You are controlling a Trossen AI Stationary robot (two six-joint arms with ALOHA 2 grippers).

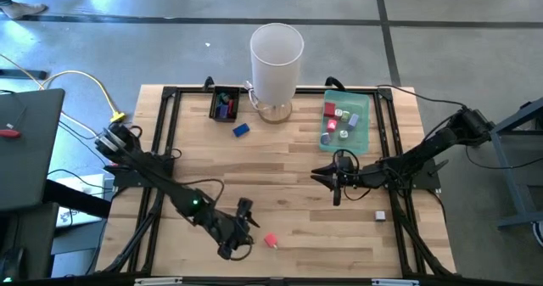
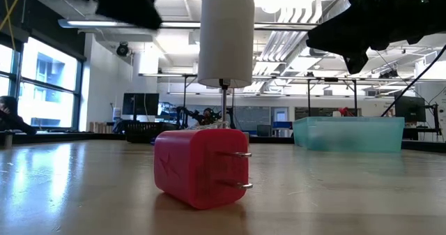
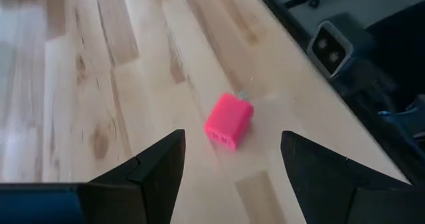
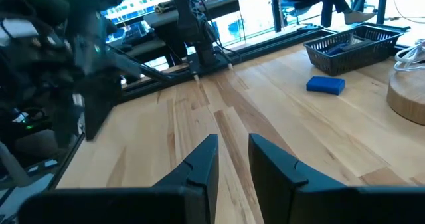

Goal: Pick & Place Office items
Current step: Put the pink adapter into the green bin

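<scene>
The left gripper (image 1: 247, 227) is seen low over the near edge of the table (image 1: 288, 201), its fingers (image 3: 153, 174) spread wide and empty. A pink plug block (image 3: 229, 121) is framed between them in the left wrist view, lying on its side on the bare wood just ahead of the fingertips and not touched. In the low view its two metal prongs point sideways.

The right gripper (image 1: 326, 177) is held over the middle of the table, just in front of the green tray (image 1: 366, 133). Its fingers (image 4: 199, 164) are nearly closed, a narrow gap is left, and nothing is gripped.

A blue block (image 1: 241, 131) lies alone near the small black tray (image 1: 214, 103), which holds purple and green pieces. Red, pink and grey pieces are seen in the green tray. A small grey piece (image 1: 380, 215) sits by the right frame rail. The white cylinder (image 1: 276, 57) stands at the far edge
</scene>
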